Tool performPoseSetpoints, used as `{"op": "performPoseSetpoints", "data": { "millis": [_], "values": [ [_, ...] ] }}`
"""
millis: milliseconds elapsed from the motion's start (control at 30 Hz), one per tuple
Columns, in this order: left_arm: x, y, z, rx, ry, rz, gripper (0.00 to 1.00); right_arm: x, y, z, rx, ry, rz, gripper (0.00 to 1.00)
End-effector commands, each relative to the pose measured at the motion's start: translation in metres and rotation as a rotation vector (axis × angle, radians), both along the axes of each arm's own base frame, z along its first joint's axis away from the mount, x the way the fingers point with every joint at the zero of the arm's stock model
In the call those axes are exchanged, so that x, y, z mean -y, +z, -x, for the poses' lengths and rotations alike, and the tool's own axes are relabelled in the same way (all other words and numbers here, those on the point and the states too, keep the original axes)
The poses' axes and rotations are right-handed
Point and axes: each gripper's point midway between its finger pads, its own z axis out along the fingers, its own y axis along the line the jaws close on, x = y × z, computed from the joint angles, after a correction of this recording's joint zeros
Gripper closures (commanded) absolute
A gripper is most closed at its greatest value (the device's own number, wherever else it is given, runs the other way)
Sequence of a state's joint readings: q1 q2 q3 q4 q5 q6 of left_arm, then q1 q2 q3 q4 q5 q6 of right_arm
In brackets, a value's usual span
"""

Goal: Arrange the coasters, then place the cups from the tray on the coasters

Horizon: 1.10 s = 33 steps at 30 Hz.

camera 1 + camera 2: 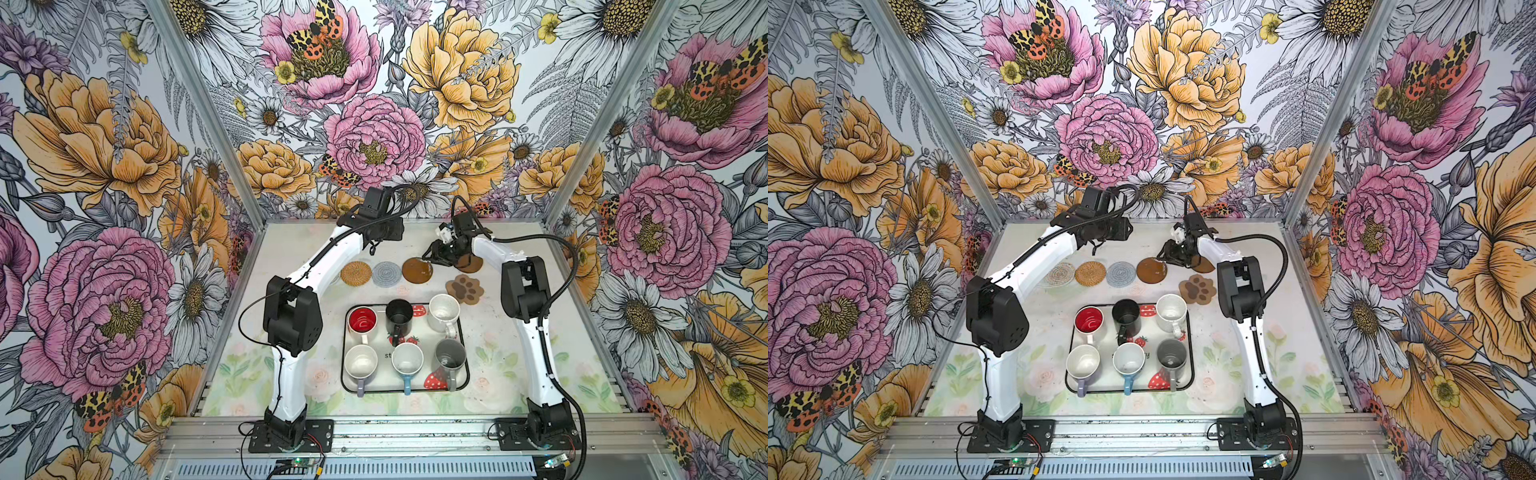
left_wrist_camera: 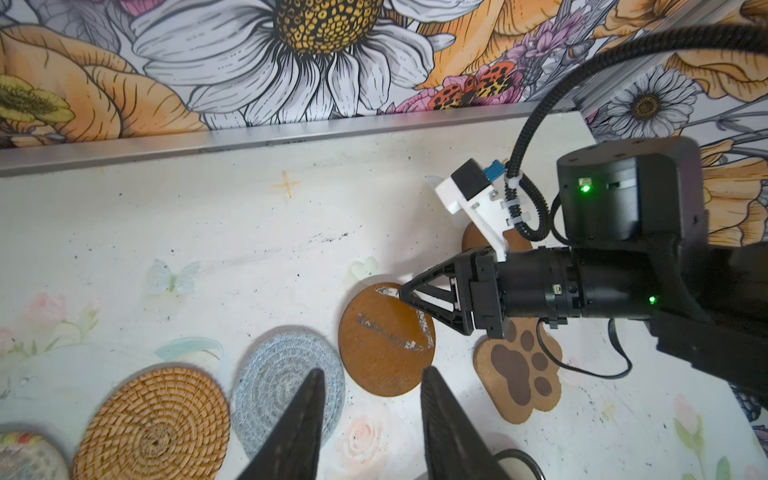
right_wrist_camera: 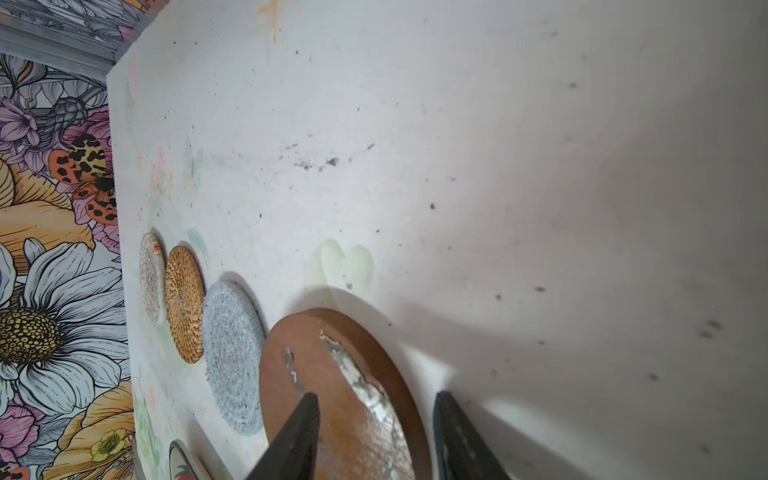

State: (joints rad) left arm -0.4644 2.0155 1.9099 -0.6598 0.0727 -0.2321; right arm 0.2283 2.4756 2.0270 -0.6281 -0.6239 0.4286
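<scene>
Your right gripper (image 3: pixel 376 395) is spread and pinches nothing: one finger lies over the brown disc coaster (image 1: pixel 417 271), the other over bare tabletop (image 1: pixel 511 374), with the disc's rim between them. Your left gripper (image 2: pixel 372 369) is likewise spread and empty, raised toward the tabletop's far edge. Along that edge, the beaded coaster (image 1: pixel 1059 274), rattan coaster (image 1: pixel 356 273), grey spiral coaster (image 1: pixel 386 273) and brown disc coaster form a row. The paw coaster (image 1: pixel 464 289) lies nearer you, and the second brown disc (image 1: pixel 471 264) is partly hidden by the right arm. All six cups (image 1: pixel 362 321) stand in the tray (image 1: pixel 428 338), toward the front edge.
</scene>
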Motion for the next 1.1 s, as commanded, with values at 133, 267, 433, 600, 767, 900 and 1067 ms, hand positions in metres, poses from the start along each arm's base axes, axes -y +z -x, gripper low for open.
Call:
{"op": "performPoseSetpoints", "data": {
  "millis": [133, 267, 433, 600, 767, 900, 1067],
  "values": [
    [-0.008, 0.035, 0.011, 0.100, 0.027, 0.052, 0.58, 0.004, -0.029, 0.037, -0.103, 0.012, 0.075, 0.54],
    [-0.012, 0.034, 0.014, 0.097, 0.034, 0.057, 0.58, 0.008, -0.032, 0.043, -0.111, 0.011, 0.092, 0.55],
    [-0.012, 0.034, 0.016, 0.093, 0.036, 0.060, 0.58, 0.008, -0.028, 0.038, -0.097, 0.006, 0.092, 0.55],
    [-0.014, 0.038, 0.020, 0.096, 0.040, 0.067, 0.58, 0.007, -0.008, 0.024, -0.055, -0.007, 0.065, 0.55],
    [-0.017, 0.060, 0.031, 0.138, 0.044, 0.099, 0.58, 0.017, 0.038, 0.008, 0.025, -0.038, 0.026, 0.54],
    [-0.019, 0.076, 0.042, 0.178, 0.042, 0.129, 0.58, 0.038, 0.074, 0.002, 0.086, -0.075, 0.014, 0.54],
    [-0.022, 0.093, 0.057, 0.222, 0.035, 0.161, 0.58, 0.072, 0.093, 0.010, 0.105, -0.128, 0.028, 0.54]
  ]
}}
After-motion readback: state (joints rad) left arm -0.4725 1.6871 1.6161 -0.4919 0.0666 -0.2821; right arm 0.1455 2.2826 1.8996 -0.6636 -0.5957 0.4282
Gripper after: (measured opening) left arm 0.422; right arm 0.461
